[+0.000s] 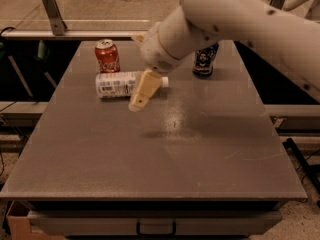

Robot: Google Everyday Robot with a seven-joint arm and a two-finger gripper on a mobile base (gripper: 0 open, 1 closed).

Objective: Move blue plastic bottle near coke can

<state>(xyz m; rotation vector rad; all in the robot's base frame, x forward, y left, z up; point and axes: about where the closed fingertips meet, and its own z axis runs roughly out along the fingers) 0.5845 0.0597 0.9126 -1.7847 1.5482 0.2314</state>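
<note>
Blue plastic bottle (117, 84): lying on its side on the worktop (170, 179), just beside the coke can (107, 56); placing step judged all but done.

Location: rear left of the worktop, bottle directly in front of the upright coke can, contact between them not discernible; white cap end points right. Pincer (140, 96): in front of the bottle's cap end, apparently raised off the surface to judge by its shadow lower down; it is wide apart, not gripping the bottle. Dark blue can (205, 60): upright, rear right, well apart from the bottle. Next move, as judged: lift the pincer straight up and away without nudging the bottle, which could roll.
</note>
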